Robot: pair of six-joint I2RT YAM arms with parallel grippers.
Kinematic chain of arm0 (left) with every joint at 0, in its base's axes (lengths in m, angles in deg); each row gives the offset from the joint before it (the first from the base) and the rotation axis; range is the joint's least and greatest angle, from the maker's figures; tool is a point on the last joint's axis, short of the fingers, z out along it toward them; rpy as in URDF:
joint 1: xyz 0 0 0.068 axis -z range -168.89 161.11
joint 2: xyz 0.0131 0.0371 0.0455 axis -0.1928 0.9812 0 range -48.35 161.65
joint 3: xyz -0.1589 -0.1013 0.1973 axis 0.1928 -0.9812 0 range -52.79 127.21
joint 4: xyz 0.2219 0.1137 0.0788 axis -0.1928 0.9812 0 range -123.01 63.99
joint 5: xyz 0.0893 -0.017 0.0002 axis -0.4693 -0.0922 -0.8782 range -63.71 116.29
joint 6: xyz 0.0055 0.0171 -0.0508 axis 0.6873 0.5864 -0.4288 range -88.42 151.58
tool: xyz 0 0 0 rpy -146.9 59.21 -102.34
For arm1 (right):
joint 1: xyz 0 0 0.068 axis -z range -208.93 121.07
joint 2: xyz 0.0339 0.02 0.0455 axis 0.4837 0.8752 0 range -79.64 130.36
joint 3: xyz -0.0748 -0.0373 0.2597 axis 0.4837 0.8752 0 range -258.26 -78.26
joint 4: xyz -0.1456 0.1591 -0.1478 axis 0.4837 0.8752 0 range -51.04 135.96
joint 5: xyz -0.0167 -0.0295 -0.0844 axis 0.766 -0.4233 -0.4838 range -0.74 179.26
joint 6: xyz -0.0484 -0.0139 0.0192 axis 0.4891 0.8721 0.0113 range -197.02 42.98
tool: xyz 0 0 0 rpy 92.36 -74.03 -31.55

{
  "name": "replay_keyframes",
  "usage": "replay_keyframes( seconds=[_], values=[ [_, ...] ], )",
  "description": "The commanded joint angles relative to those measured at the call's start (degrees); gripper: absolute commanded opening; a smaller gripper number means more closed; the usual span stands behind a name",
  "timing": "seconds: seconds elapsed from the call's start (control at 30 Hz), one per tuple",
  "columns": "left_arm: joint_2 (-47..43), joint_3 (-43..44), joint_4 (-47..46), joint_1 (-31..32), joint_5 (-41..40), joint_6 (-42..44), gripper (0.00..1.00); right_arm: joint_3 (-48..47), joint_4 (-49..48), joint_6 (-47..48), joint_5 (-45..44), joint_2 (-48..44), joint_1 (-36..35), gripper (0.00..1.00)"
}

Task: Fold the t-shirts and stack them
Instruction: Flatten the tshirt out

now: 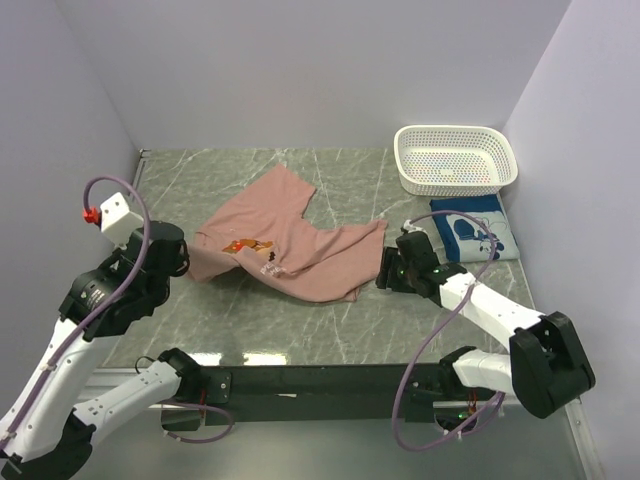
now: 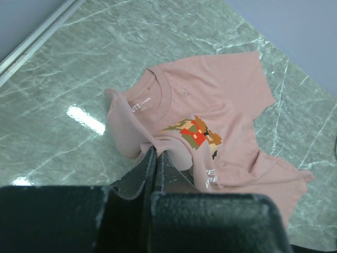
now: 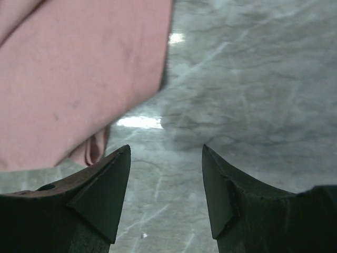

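Pinching a fold of the dusty-pink t-shirt (image 2: 221, 100) near its collar, the left gripper (image 2: 156, 153) is clamped tight. The right gripper (image 3: 166, 150) hangs spread apart over bare marble just beside the shirt's right edge, holding nothing. The shirt lies rumpled mid-way across the table (image 1: 300, 330), pixel face up, with free marble nearer. Farther right sits the folded blue t-shirt (image 1: 478, 232); behind it stands the white perforated basket (image 1: 450, 186), its holed floor showing.
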Motion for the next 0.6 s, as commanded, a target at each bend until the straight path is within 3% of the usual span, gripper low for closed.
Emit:
replay_keyframes(
  seconds=[0.0, 0.33, 0.57],
  values=[
    [-0.23, 1.17, -1.06, -0.25, -0.61, 3.53, 0.01, -1.22, -5.39, 1.55, 4.60, 1.70, -0.41, 0.64],
    [0.03, -3.23, -3.96, -0.34, 0.80, 4.85, 0.01, -7.19, -7.93, -2.31, 3.56, 12.43, -1.64, 0.70],
    [-0.14, -5.87, -5.37, -0.34, 0.63, 5.73, 0.01, -9.48, -10.05, -4.87, 3.20, 19.11, -1.64, 0.64]
  ],
)
